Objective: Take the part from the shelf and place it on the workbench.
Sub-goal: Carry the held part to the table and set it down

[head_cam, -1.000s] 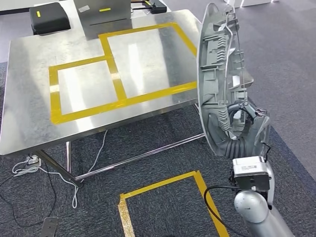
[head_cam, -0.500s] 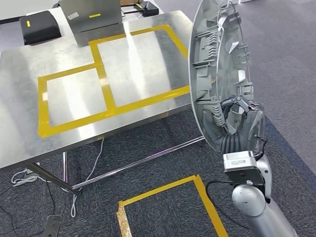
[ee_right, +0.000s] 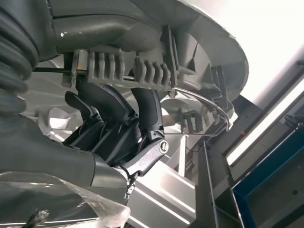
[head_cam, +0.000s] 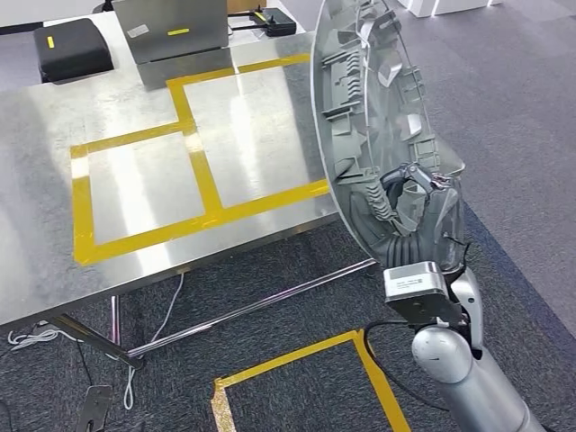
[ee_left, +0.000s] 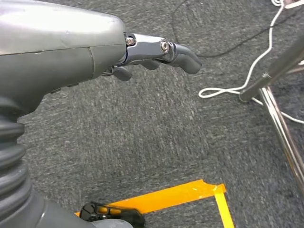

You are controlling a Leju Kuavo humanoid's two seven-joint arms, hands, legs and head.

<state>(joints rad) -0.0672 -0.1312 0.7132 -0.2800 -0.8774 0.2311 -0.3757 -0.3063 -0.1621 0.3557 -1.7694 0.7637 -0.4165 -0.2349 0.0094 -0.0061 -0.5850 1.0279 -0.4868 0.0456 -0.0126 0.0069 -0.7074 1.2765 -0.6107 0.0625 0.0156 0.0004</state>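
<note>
Steel workbench (head_cam: pixel 54 225) marked with yellow tape, right hand (head_cam: pixel 414 211) gripped grey part (head_cam: pixel 366 117) upright beside its edge, left hand (ee_left: pixel 107 52) held nothing, fingers loosely extended.

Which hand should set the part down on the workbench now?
Right. The right hand already grips the grey part, held upright at the workbench edge. The left hand hangs low over the carpet, holding nothing.
</note>
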